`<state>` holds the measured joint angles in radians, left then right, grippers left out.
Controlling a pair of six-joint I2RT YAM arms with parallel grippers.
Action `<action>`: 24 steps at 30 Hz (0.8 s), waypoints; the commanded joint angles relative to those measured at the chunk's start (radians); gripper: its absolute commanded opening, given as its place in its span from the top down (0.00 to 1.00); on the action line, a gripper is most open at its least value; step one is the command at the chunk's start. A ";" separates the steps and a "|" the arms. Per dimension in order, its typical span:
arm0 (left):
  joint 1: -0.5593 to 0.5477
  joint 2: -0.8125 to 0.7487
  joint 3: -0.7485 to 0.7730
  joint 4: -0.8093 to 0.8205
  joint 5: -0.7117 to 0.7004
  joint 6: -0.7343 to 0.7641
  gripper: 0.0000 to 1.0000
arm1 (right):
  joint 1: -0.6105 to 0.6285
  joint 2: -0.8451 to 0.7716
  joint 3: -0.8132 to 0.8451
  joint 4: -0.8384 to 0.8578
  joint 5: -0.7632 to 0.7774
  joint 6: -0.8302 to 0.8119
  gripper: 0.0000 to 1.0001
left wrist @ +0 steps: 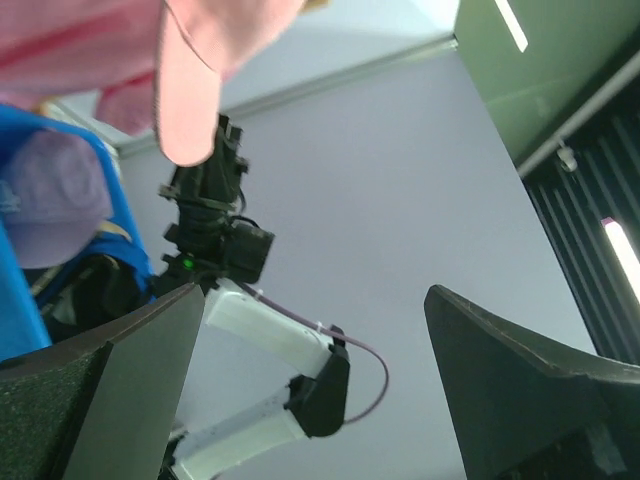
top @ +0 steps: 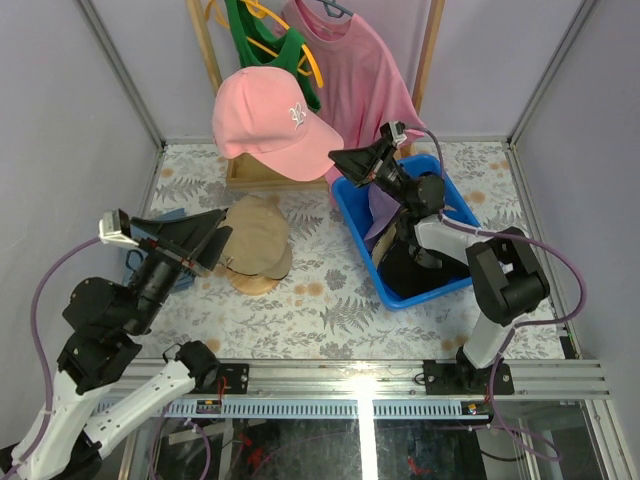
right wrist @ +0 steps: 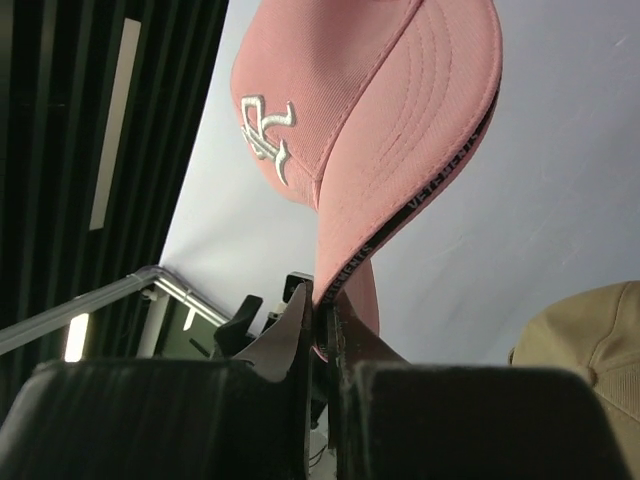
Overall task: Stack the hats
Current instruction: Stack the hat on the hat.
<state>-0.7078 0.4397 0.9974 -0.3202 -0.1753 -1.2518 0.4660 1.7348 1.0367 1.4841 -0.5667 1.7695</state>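
My right gripper [top: 338,158] is shut on the brim edge of the pink cap [top: 265,120] and holds it in the air above the table's back middle. The right wrist view shows the jaws [right wrist: 325,312] pinching the pink cap [right wrist: 370,120] at its brim. The tan cap [top: 256,238] sits on a wooden stand [top: 250,285] left of centre; it also shows in the right wrist view [right wrist: 590,360]. A lavender cap [top: 385,213] and a black cap [top: 412,268] lie in the blue bin [top: 352,222]. My left gripper [top: 222,232] is open and empty beside the tan cap. A blue cap [top: 132,260] is mostly hidden under the left arm.
A wooden rack [top: 205,40] at the back holds a green tank top [top: 262,40] and a pink T-shirt [top: 365,70]. Grey walls enclose the table on three sides. In the left wrist view the pink brim [left wrist: 190,90] hangs above the lavender cap [left wrist: 50,205].
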 commanded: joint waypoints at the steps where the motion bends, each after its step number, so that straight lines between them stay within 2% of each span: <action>1: -0.002 -0.051 -0.022 -0.128 -0.214 0.096 0.07 | 0.014 0.028 0.029 0.212 -0.012 0.113 1.00; 4: -0.001 -0.073 -0.032 -0.152 -0.326 0.159 0.05 | 0.031 0.013 -0.004 0.217 -0.036 0.113 1.00; 12: 0.000 -0.161 -0.138 -0.066 -0.573 0.231 0.00 | 0.129 0.019 -0.015 0.217 -0.064 0.096 1.00; 24: -0.002 -0.265 -0.253 0.125 -0.717 0.391 0.00 | 0.205 -0.013 -0.089 0.218 -0.059 0.087 1.00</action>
<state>-0.7078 0.2287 0.7696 -0.3252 -0.7856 -0.9451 0.6441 1.7775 0.9432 1.5593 -0.6231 1.8595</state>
